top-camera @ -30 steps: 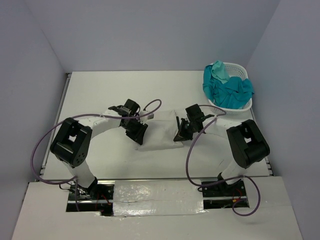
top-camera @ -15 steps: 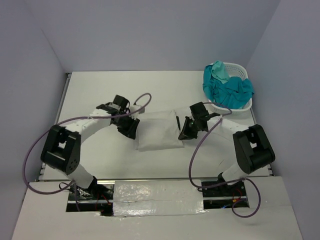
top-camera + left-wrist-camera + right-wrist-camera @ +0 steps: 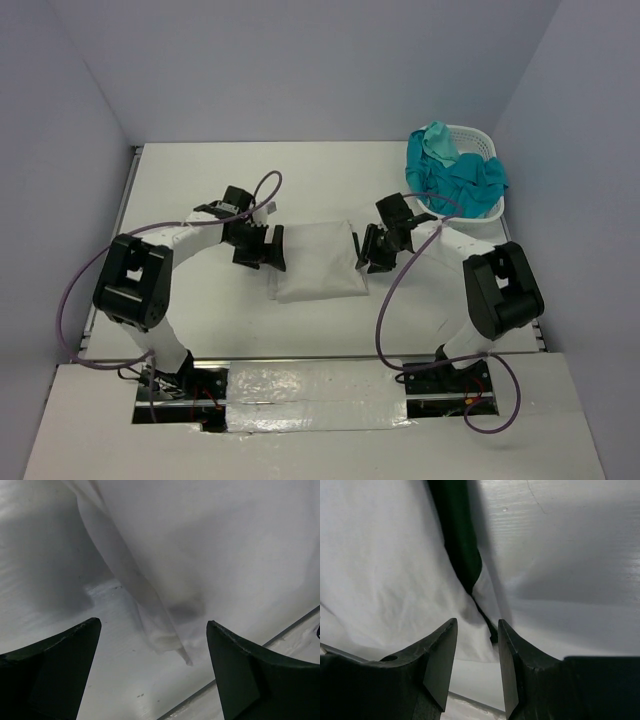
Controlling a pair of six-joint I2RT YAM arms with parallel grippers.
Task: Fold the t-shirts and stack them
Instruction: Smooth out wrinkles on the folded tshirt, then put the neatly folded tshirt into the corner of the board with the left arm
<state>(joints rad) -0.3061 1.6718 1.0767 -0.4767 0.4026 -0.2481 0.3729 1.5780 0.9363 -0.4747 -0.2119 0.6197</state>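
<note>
Folded white tee (image 3: 318, 262) lies mid-frame. Left gripper (image 3: 153, 624) gapes wide and right gripper (image 3: 477, 622) stands narrowly apart, both empty at its side edges. Next, smooth both edges evenly without dragging the fold.

Both arms bend in toward the middle. The left end effector (image 3: 152, 625) spreads its fingers wide. The right end effector (image 3: 477, 622) leaves a small gap.

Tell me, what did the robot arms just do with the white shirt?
Both grippers opened beside the white t-shirt: the left gripper at its left edge, the right gripper at its right edge, both open now. The folded shirt lies where it was; the teal t-shirt stays in the basket.
</note>
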